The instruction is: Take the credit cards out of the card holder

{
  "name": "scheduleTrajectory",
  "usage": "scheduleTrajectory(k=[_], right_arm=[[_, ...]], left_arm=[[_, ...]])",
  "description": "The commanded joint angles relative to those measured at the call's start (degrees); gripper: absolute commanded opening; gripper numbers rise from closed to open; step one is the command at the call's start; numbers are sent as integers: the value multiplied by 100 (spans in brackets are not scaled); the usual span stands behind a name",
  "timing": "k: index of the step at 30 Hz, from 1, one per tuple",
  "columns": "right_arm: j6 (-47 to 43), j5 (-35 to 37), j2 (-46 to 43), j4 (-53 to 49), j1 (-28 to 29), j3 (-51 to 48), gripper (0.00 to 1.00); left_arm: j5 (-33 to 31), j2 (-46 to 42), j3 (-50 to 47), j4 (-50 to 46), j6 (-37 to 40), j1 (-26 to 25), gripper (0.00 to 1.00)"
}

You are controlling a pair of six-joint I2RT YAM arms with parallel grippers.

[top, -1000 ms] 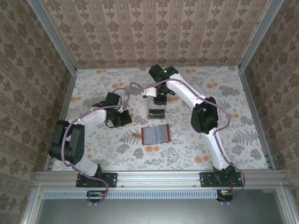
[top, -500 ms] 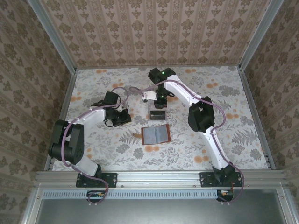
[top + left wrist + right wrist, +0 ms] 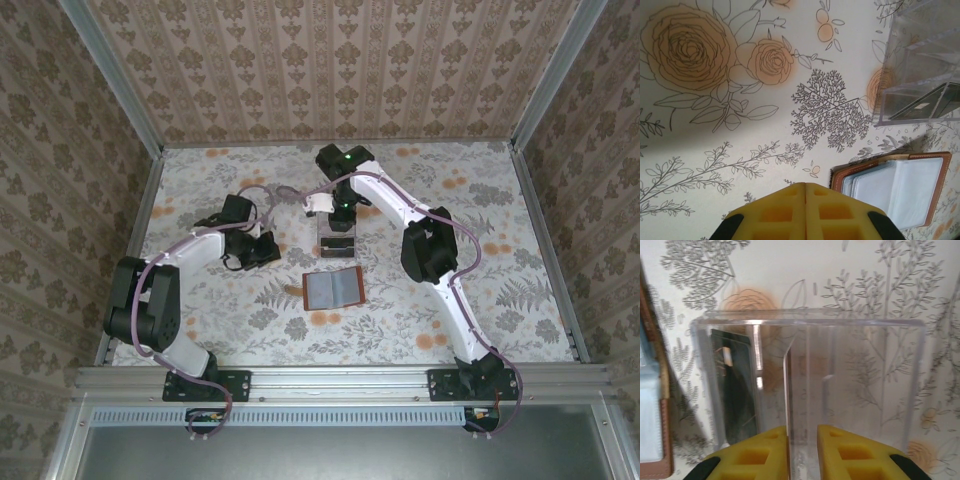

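At mid-table the holder (image 3: pixel 332 290) lies open and flat, grey-blue inside up, its long axis running left to right across the table (image 3: pixel 500 290). Just behind it, on the far side, stands the clear box (image 3: pixel 337 240), the two near but apart.

The right gripper (image 3: pixel 802 450) hangs over the box, fingers a narrow gap apart and pointing down into it. A thin sheet (image 3: pixel 787 405) stands edge-on at that gap, against one finger. I cannot tell whether it is a card or the box's divider. One dark card (image 3: pixel 735 385) leans in the compartment at the left of the wrist view. From this gripper the holder lies back toward the bases, its brown edge showing at the left of that view.

The left gripper (image 3: pixel 805 212) sits out to the holder's left, fingers pressed together on nothing. Its wrist view has the holder ahead and to the right, with the box beyond.

Both arms look about equally near. Whether cards remain in the holder is hard to say, as its pockets look pale and flat. If any do, the right arm would need a short pull back and down, with the box wall the one thing in its path. Nothing stands between the left arm and the holder.
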Motion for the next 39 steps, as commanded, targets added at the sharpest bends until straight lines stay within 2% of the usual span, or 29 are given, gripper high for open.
scheduleTrajectory(k=[1, 12, 19, 25, 34, 39], right_arm=[[52, 251, -248, 211, -20, 170, 23], [166, 473, -355, 540, -20, 117, 22], [154, 221, -452, 409, -20, 108, 24], [160, 275, -478, 466, -20, 91, 23], [187, 553, -483, 1096, -20, -378, 23], [176, 526, -458, 1125, -16, -539, 22]], left_arm=[[85, 74, 141, -150, 136, 37, 8], [93, 54, 174, -166, 132, 38, 8], [103, 64, 227, -190, 123, 39, 8], [119, 93, 251, -185, 122, 31, 8], [167, 168, 320, -154, 87, -35, 8], [185, 236, 367, -158, 76, -124, 8]])
